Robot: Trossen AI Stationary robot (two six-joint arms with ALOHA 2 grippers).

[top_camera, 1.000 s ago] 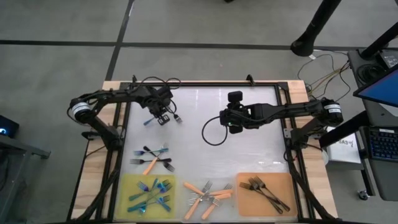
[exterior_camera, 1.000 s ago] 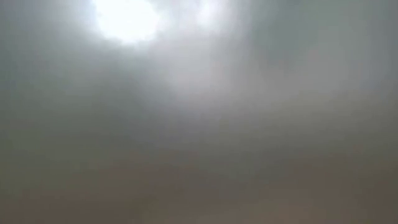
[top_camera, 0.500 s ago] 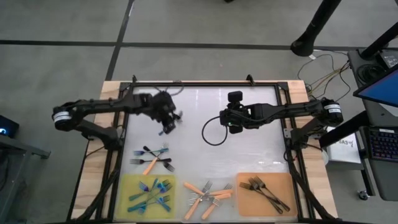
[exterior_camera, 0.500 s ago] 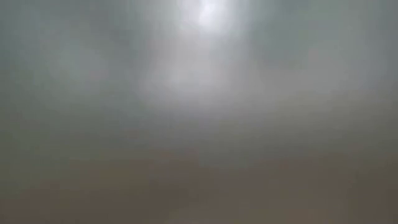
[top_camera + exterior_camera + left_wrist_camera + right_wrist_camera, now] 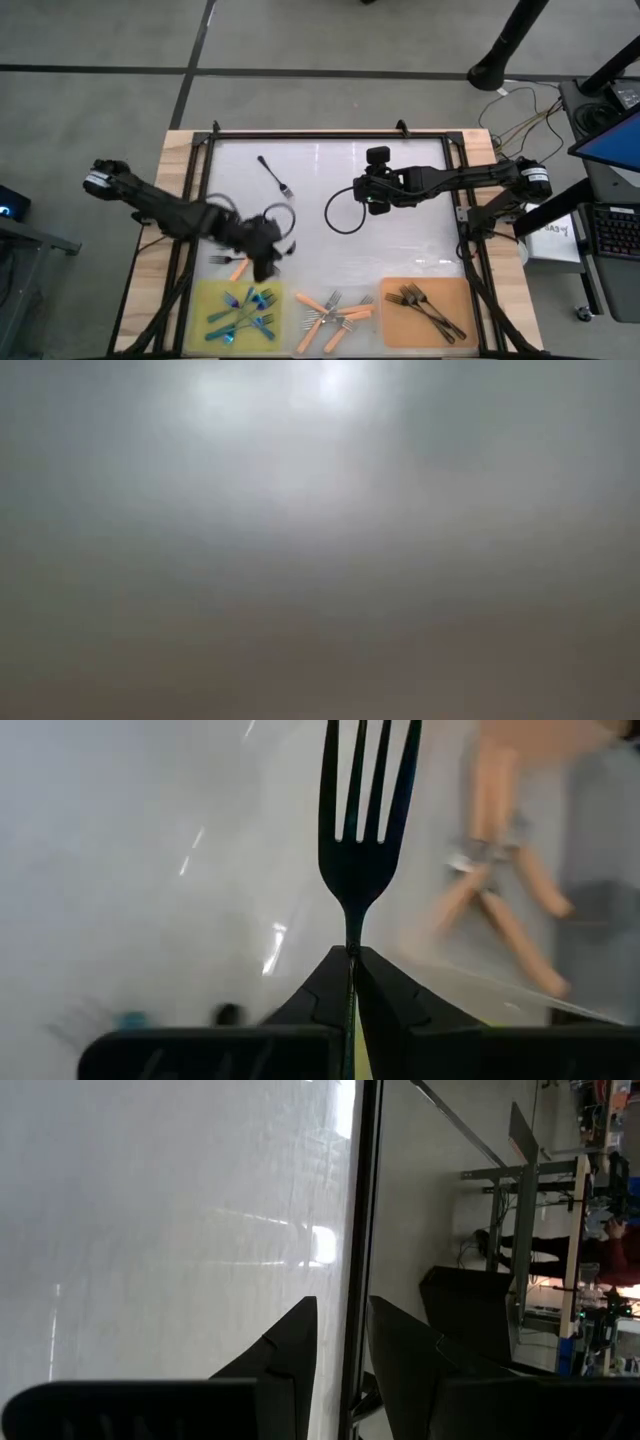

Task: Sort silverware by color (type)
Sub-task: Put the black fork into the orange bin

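Most forks sorted: blue-teal forks on yellow mat (image 5: 212,292), orange-handled forks (image 5: 335,310) mid-desk, dark forks on orange mat (image 5: 462,292). Left end effector (image 5: 352,955) pinches blue-teal slim-tined fork (image 5: 362,815) (near yellow mat). Right end effector (image 5: 340,1342) slightly parted, empty. Left: loose dark fork (image 5: 274,175), few strays (image 5: 240,262).

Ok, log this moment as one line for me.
left end effector: shut on blue-teal fork, over yellow mat edge | right end effector: idle mid-table, empty | dark fork on table: unsorted

low view: wholly fogged | left tool (image 5: 268,262): motion-blurred | held fork (image 5: 358,820): tine tips cropped
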